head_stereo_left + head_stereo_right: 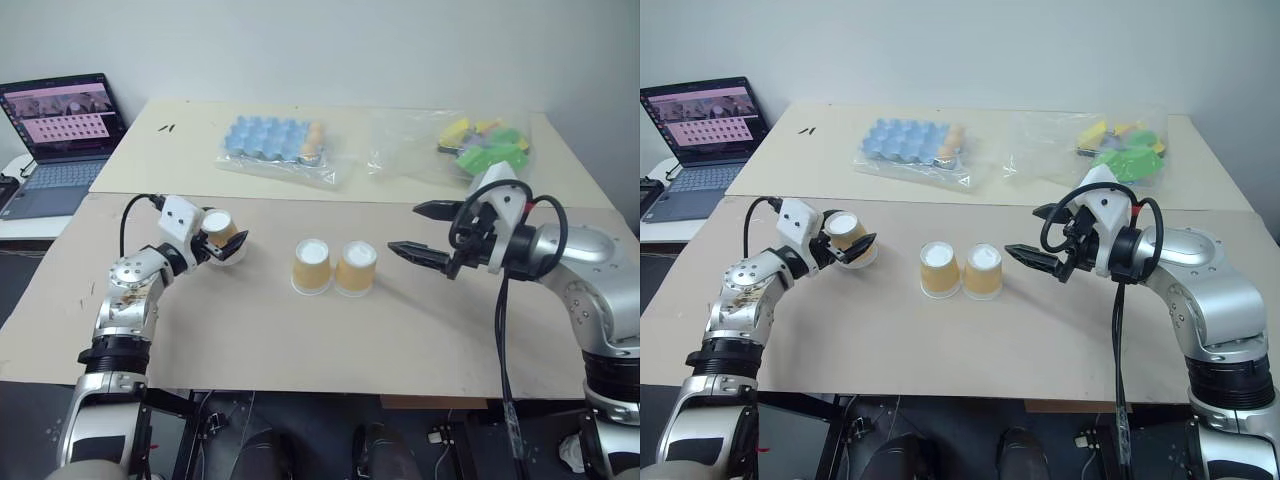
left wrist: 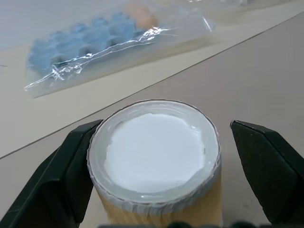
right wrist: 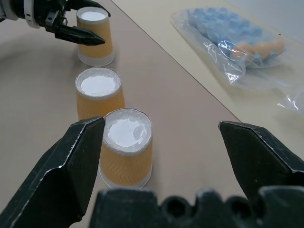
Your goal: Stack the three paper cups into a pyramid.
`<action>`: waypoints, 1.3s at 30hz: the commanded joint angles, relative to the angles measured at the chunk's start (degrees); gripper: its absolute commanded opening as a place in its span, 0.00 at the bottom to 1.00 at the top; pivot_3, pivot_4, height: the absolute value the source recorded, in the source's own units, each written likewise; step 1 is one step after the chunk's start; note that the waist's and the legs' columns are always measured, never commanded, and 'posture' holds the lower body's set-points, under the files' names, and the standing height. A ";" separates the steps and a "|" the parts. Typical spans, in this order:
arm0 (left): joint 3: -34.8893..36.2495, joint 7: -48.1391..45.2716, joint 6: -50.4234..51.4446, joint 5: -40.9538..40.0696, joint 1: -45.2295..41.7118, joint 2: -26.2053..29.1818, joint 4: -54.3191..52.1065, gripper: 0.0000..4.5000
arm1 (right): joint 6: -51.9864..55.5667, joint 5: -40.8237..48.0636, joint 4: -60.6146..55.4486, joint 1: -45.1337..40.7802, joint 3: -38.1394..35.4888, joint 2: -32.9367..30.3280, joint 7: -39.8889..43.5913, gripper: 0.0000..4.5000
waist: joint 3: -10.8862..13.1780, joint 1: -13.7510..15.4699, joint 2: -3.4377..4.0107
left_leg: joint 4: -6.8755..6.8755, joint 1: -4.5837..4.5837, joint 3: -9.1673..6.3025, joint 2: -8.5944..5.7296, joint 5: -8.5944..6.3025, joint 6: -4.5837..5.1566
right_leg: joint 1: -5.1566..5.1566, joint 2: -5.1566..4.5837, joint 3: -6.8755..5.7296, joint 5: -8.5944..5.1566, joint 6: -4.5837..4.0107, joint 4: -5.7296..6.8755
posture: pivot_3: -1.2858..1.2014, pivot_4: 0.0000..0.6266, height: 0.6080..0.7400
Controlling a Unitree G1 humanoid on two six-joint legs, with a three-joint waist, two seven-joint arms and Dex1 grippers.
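Third cup (image 1: 222, 233) stands upside down between the spread left gripper (image 1: 226, 245) fingers, not yet clamped, left of the touching pair (image 1: 334, 268); right gripper (image 1: 418, 229) open beside them.

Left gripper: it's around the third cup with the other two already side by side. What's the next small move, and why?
Probably close the left gripper on the third cup. Its open fingers already sit on either side of that upside-down cup, one nearly touching and the other with a gap. The base pair stands touching on the table, and the open right gripper waits apart from it.
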 commanded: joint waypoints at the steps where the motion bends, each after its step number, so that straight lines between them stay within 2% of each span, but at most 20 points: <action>1: 0.72 -0.53 -0.01 -0.83 -1.03 0.10 -0.69 1.00 | -0.36 0.89 -1.90 -0.16 -2.04 -1.26 -0.32 0.99 | 0.00 0.00 0.00 | 0.01 0.01 -0.02 0.00 0.00 0.00 | 0.00 0.00 0.01 0.00 0.00 -0.01 | 0.52 0.24 0.97; 5: 1.30 -0.13 0.50 -1.14 -0.30 0.03 -1.68 1.00 | -0.74 0.66 -1.38 -0.39 -1.53 -1.34 -0.36 0.99 | 0.00 0.08 0.00 | 0.06 0.01 -0.04 0.01 0.00 0.00 | 0.00 0.00 0.02 0.00 0.01 -0.05 | 0.52 0.24 0.97; 8: 1.60 0.03 0.88 -1.35 -0.17 -0.03 -1.96 0.84 | -0.91 0.50 -1.13 -0.57 -1.32 -1.28 -0.37 1.00 | 0.00 0.08 0.00 | 0.08 0.01 -0.05 0.01 0.00 0.00 | 0.00 0.00 0.02 0.00 0.01 -0.05 | 0.52 0.24 0.97; 11: 1.78 0.46 1.71 -1.30 -0.23 -0.08 -2.12 0.61 | -1.01 0.30 -0.80 -0.93 -1.09 -1.25 -0.37 1.00 | 0.00 0.08 0.00 | 0.08 0.01 -0.05 0.01 0.00 0.00 | 0.00 0.00 0.03 0.00 0.01 -0.04 | 0.52 0.24 0.97; 12: 1.75 0.50 1.79 -1.22 -0.26 -0.08 -2.16 0.59 | -1.02 0.29 -0.68 -1.00 -1.07 -1.24 -0.35 1.00 | 0.00 0.08 0.00 | 0.08 0.01 -0.05 0.01 0.00 0.00 | 0.00 0.00 0.03 0.00 0.01 -0.03 | 0.52 0.24 0.97; 16: 1.72 0.66 1.83 -1.19 -0.80 -0.36 -2.22 0.59 | -1.16 0.01 -0.11 -1.29 -0.89 -1.20 -0.41 1.00 | 0.00 0.08 0.00 | 0.09 0.01 -0.05 0.01 0.00 0.00 | 0.00 0.00 0.03 0.00 0.01 -0.03 | 0.52 0.24 0.97; 21: -0.18 -0.97 4.46 -3.37 -11.45 -3.47 -5.31 0.59 | -2.08 -1.68 1.15 -1.88 0.11 -0.80 -1.38 1.00 | 0.10 0.68 -0.17 | 0.28 -0.12 -0.04 0.01 0.01 0.01 | 0.00 -0.01 -0.07 0.00 0.01 -0.02 | 0.52 0.24 0.97; 24: -2.40 -7.74 8.34 -6.68 -19.41 -4.37 -7.08 0.59 | -2.61 -2.66 1.79 -2.03 0.40 -0.56 -2.19 1.00 | 0.18 1.01 -0.31 | 0.61 -0.43 -0.04 0.05 -0.01 0.04 | -0.03 -0.01 -0.30 0.01 0.03 0.03 | 0.52 0.24 0.97; 30: -5.91 -25.64 18.80 -14.92 -32.40 -4.68 -4.84 0.59 | -3.53 -4.20 2.29 -1.25 0.14 1.10 -5.29 1.00 | 0.17 0.50 -0.29 | 0.62 -0.43 -0.01 0.01 -0.06 0.12 | 0.00 0.00 -0.27 0.01 0.16 0.08 | 0.52 0.24 0.97; 35: -11.36 -34.48 13.10 -9.51 -36.86 -5.46 4.80 0.59 | -3.65 -4.56 0.81 1.46 -1.85 1.46 -7.59 1.00 | 0.17 -0.07 -0.29 | 0.61 -0.36 0.01 0.00 -0.06 0.12 | -0.02 0.00 -0.19 -0.02 0.20 0.05 | 0.52 0.24 0.97; 39: -13.85 -38.58 8.96 -6.65 -37.27 -6.20 8.49 0.59 | -3.63 -4.27 -0.64 3.66 -3.11 1.45 -9.17 1.00 | 0.17 0.01 -0.29 | 0.68 -0.39 0.00 0.00 -0.06 0.12 | -0.05 0.00 -0.12 -0.01 0.20 0.07 | 0.52 0.24 0.97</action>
